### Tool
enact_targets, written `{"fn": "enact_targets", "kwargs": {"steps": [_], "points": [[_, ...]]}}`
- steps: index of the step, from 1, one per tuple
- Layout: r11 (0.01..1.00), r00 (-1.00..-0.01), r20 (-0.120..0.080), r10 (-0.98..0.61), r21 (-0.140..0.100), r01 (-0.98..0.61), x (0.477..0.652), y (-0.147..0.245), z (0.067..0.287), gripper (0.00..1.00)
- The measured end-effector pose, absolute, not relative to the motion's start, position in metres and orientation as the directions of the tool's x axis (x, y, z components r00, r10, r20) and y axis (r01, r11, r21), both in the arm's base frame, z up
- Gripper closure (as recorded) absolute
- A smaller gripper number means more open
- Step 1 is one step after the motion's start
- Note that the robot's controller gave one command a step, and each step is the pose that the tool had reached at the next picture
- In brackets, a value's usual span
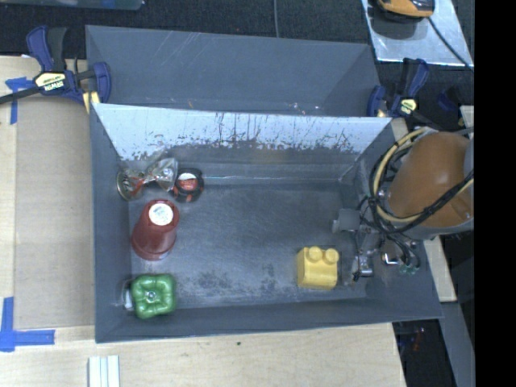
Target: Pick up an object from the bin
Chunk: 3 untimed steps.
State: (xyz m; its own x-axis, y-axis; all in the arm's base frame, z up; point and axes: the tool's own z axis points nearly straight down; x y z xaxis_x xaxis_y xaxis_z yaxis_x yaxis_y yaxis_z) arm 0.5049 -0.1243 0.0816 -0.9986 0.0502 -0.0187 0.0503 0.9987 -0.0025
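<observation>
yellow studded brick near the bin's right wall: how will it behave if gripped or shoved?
The yellow brick looks like hard moulded plastic, so it is probably stiff and light for its size. Its blocky shape and flat sides suggest it would slide rather than roll if pushed. The smooth faces may be a little slippery, and the two studs on top could skew a grip across them.

The bin (242,131) is lit softly from above; its far wall is brightened, while its floor is left dimmer
</observation>
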Motion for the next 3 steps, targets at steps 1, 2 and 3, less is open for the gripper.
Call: {"fn": "enact_targets", "kwargs": {"steps": [1,2,3], "points": [[0.99,-0.99,-0.018,-0.141,-0.006,-0.141,0.503,-0.106,0.077,0.0],[0.921,-0.921,-0.023,-0.39,-0.012,-0.389,0.514,-0.07,0.097,0.0],[0.98,-0.98,-0.018,-0.198,-0.006,-0.198,0.498,-0.085,0.07,0.0]]}}
